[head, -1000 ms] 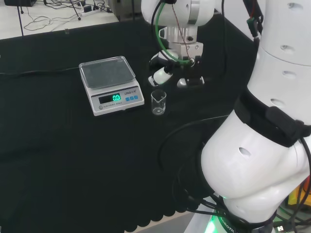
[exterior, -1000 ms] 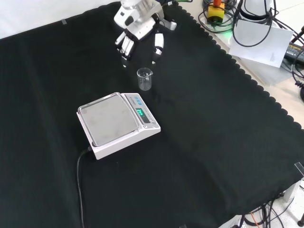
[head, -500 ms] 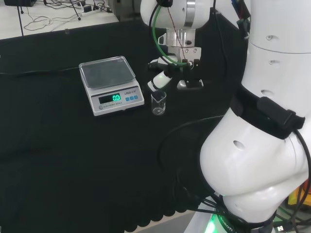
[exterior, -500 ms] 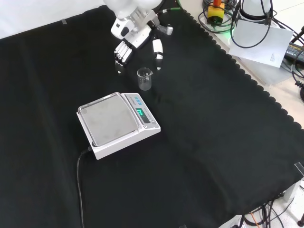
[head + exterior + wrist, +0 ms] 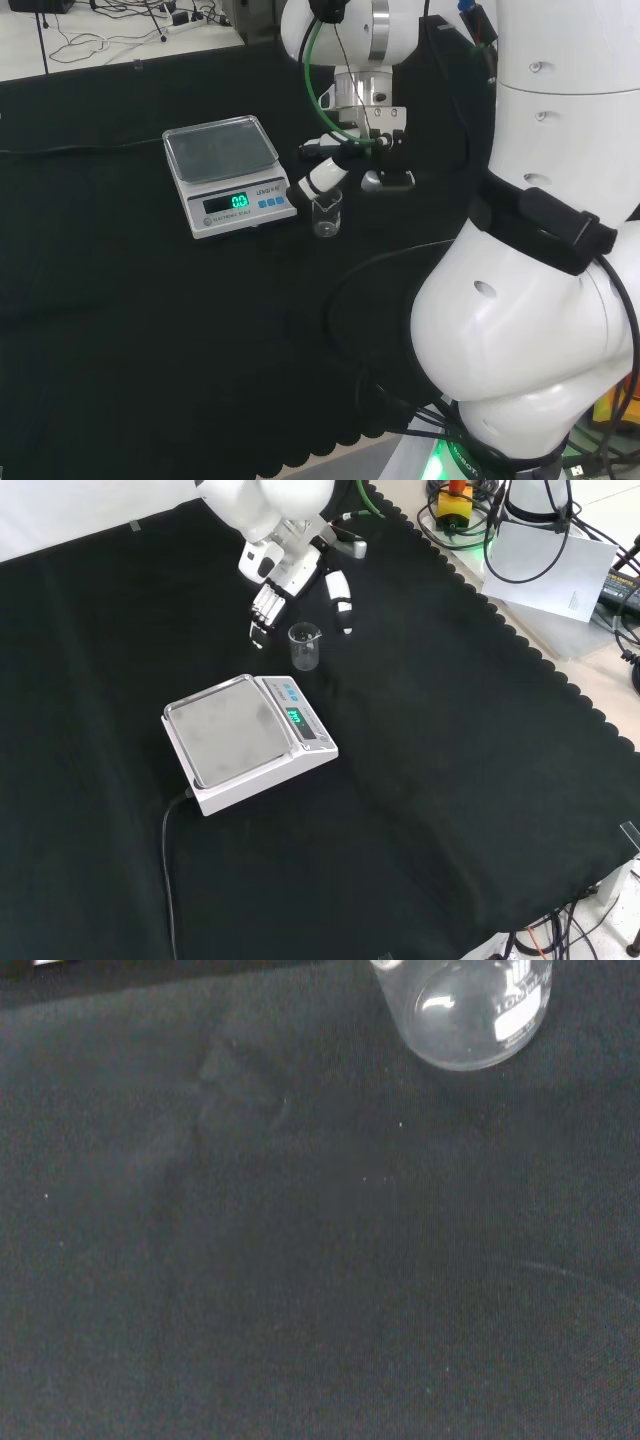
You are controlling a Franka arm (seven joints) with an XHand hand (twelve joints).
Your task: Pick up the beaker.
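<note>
Where cloth lies black, clear cylindrical beaker (image 5: 305, 646) stands

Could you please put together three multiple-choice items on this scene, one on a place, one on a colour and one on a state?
1. Where does the beaker stand?
A. on the scale's pan
B. on the black cloth, beside the scale
C. lifted off the cloth in the hand

2. What colour are the digits lit on the scale's display?
A. green
B. red
C. blue

3. How is the hand set?
A. curled shut round the beaker
B. open, fingers and thumb to either side of the beaker
C. pressed flat on the scale

Answers:
1 B: the front view shows it upright on the cloth.
2 A: the head view shows green digits.
3 B: both sides stand apart from the glass.
</note>
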